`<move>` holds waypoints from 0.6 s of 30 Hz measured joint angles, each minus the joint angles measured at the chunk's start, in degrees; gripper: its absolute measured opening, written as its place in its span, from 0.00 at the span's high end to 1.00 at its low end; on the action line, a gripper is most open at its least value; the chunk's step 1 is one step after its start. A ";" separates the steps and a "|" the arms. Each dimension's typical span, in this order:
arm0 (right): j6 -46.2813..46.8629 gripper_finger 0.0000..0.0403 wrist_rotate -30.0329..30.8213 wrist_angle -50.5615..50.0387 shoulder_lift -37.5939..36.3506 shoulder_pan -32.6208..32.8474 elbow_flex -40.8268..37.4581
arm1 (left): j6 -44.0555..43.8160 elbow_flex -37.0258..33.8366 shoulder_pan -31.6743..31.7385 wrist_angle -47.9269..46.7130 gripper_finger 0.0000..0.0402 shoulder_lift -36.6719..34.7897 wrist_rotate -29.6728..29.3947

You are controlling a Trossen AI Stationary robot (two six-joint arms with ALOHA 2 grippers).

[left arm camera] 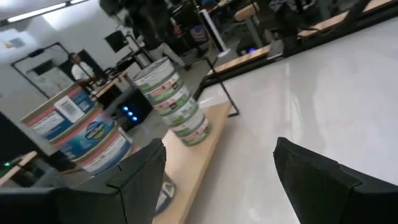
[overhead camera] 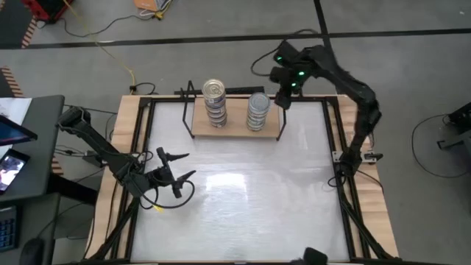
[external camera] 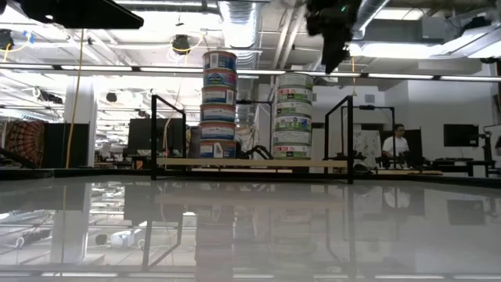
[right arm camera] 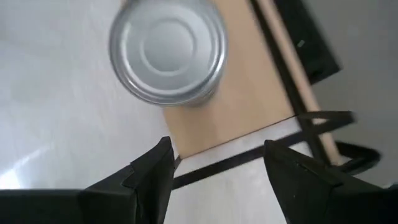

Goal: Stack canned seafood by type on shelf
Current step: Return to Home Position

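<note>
The tins stand in two stacks on the light-wood shelf (overhead camera: 235, 126). A gold-topped stack (overhead camera: 214, 93) with blue and red labels (external camera: 219, 102) is toward the shelf's left end. A silver-topped stack (overhead camera: 258, 104) with green labels (external camera: 293, 113) is toward its right end. My right gripper (overhead camera: 282, 101) hangs open and empty above the shelf's right end, just right of the silver stack (right arm camera: 168, 50). My left gripper (overhead camera: 184, 171) is open and empty over the table's left part, and both stacks show ahead of it (left arm camera: 177, 109).
Black wire frames (external camera: 168, 133) (external camera: 340, 133) stand at both ends of the shelf. The white tabletop (overhead camera: 243, 199) spreads between the shelf and the near edge. A person (external camera: 399, 145) sits in the room far behind the table.
</note>
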 joint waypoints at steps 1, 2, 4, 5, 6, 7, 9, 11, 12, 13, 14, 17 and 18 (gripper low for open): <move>0.35 0.33 0.00 1.30 -1.93 -0.02 -0.98 | -0.06 0.00 -0.48 -0.01 0.28 0.00 -0.22; 0.76 0.33 0.02 2.86 -3.96 0.05 -2.25 | -0.35 0.00 -0.93 0.09 0.28 -0.14 -0.10; 2.09 0.33 0.15 7.42 -8.54 1.06 -6.11 | -1.50 0.00 -1.59 0.06 0.28 -1.06 2.69; 2.76 0.33 0.22 9.84 -10.90 1.75 -8.46 | -2.09 0.00 -1.61 0.08 0.28 -1.87 5.15; 3.48 0.33 0.20 12.62 -13.53 2.60 -11.27 | -2.72 0.00 -1.55 0.13 0.28 -2.88 7.86; 4.27 0.33 0.18 15.49 -16.11 3.54 -14.20 | -3.24 0.00 -1.32 0.14 0.28 -4.02 10.34; 6.12 0.33 0.23 21.34 -21.07 5.51 -20.56 | -4.18 0.00 -0.77 -0.08 0.28 -6.12 15.33; 9.15 0.33 1.01 27.40 -25.75 7.85 -27.01 | -4.41 0.00 -0.20 -0.17 0.28 -8.11 19.45; 10.54 0.33 1.55 30.61 -28.15 9.14 -30.21 | -4.01 0.00 0.04 0.01 0.28 -8.90 20.45; 11.75 0.33 2.08 33.66 -30.41 10.48 -33.30 | -2.50 0.00 0.20 0.53 0.28 -9.62 20.97; 12.93 0.33 2.28 36.52 -32.61 11.87 -36.18 | -0.78 0.00 0.37 1.37 0.28 -10.16 20.88; 17.57 0.33 5.28 45.64 -38.74 16.81 -44.11 | 4.51 0.01 0.70 3.66 0.28 -11.66 18.92; 18.47 0.33 6.78 47.61 -40.58 18.80 -46.41 | 4.75 0.02 0.70 3.66 0.28 -12.08 17.58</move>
